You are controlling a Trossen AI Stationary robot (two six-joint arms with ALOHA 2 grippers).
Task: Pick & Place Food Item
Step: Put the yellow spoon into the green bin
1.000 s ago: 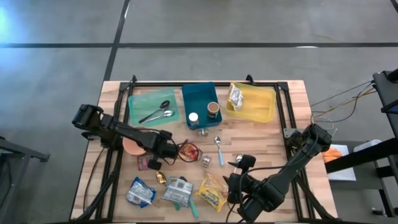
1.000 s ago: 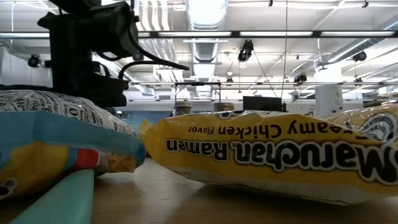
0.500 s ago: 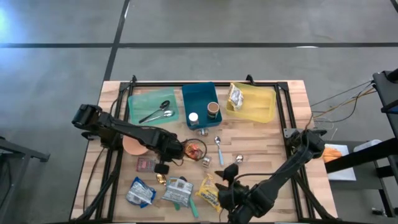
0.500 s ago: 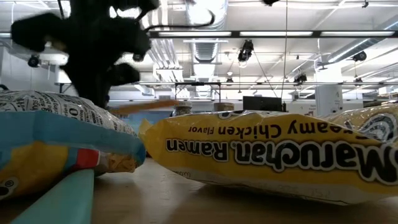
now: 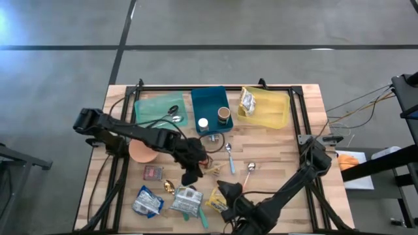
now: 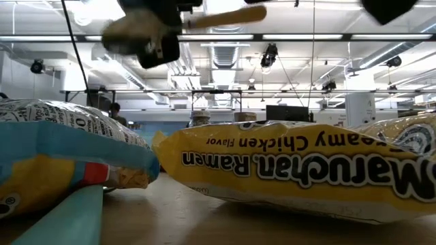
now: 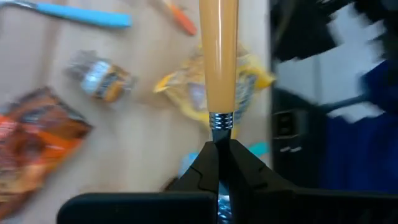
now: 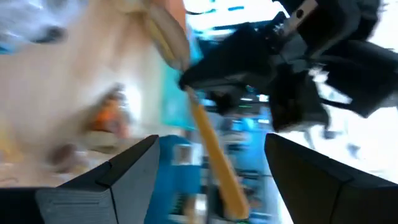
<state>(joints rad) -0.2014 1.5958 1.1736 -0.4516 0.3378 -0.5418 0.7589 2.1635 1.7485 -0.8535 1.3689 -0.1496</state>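
Low view: the yellow ramen packet (image 6: pixel 300 167) lies on the wooden table (image 6: pixel 204 218) and fills the foreground; its print reads upside down "Maruchan Ramen" and "Creamy Chicken Flavor". Beside it lies a white and blue bag (image 6: pixel 61 146) whose small black lettering cannot be read. Above them hangs the left gripper (image 6: pixel 167 20), its fingers pressed together on the metal end of a utensil with an orange handle (image 6: pixel 221 15), lifted clear of the table. In the left wrist view the handle (image 7: pixel 217 56) points away from the gripper over the packets. In the high view the right gripper (image 5: pixel 225 196) hovers over the ramen packet (image 5: pixel 215 203) at the table's near edge, with its fingers apart and nothing between them.
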